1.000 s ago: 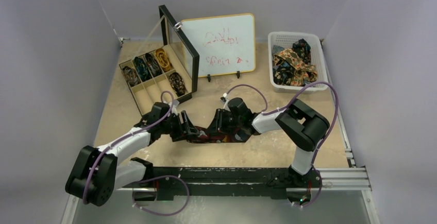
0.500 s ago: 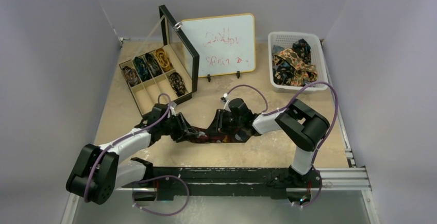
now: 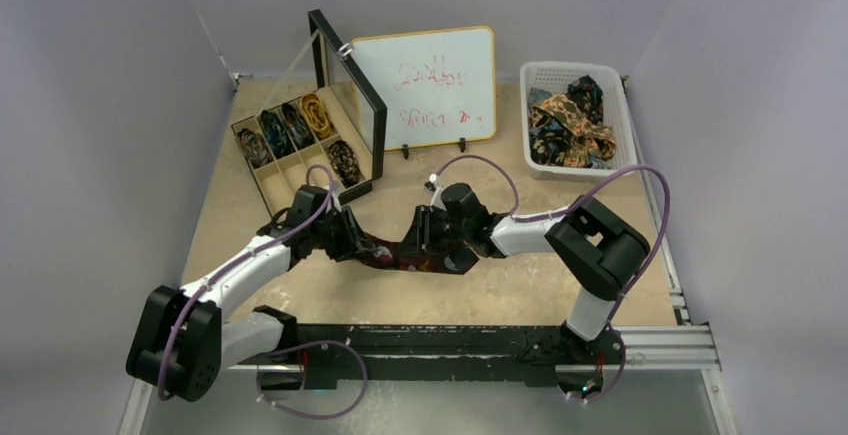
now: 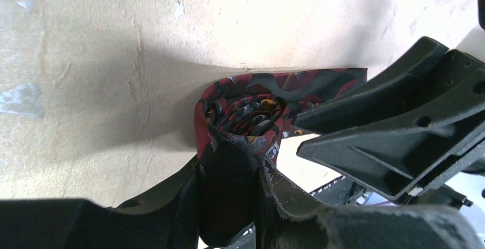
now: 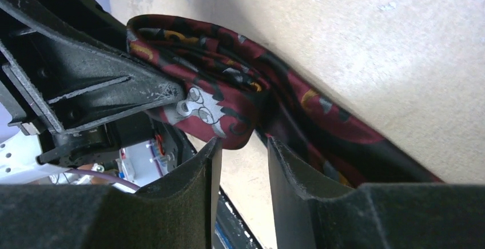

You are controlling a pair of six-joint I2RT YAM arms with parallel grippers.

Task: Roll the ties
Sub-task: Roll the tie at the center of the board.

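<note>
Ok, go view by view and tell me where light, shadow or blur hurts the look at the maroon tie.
Top external: even light, sharp, but the maroon tie is small and partly hidden. Left wrist: coil sharp, heavy shadow on the table beside it, own fingers soft. Right wrist: pattern clear, table washed out upper right.

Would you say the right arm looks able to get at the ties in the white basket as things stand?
Probably yes: the ties lie in the open-topped white basket on that arm's side, with nothing between. The right claw would first have to leave the maroon tie, which the left claw grips.
</note>
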